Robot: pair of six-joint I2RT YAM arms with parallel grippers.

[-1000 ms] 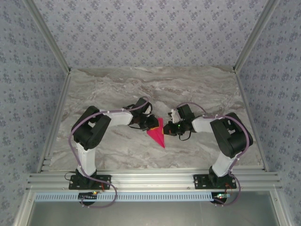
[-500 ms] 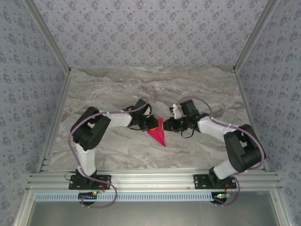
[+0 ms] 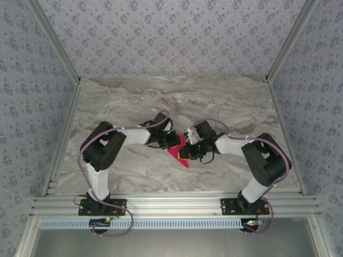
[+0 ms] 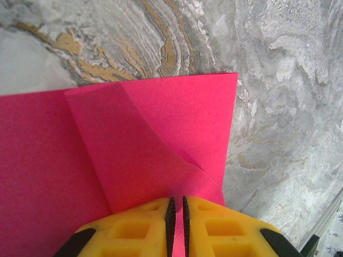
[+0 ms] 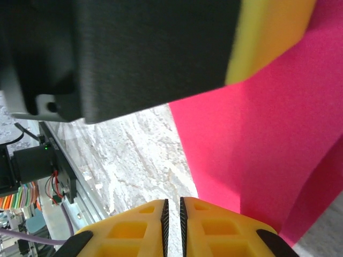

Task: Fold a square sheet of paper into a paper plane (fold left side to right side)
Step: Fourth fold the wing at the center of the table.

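Robot test booth, wallpapered walls (image 3: pixel 171 37), marble tabletop (image 3: pixel 134 96), aluminium frame (image 3: pixel 171 205)

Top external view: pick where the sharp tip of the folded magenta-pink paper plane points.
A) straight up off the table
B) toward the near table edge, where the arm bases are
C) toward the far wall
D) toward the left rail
B: the magenta-pink paper plane lies flat on the grey marble table, and it narrows to a point aimed at the near edge, where the arm bases sit.
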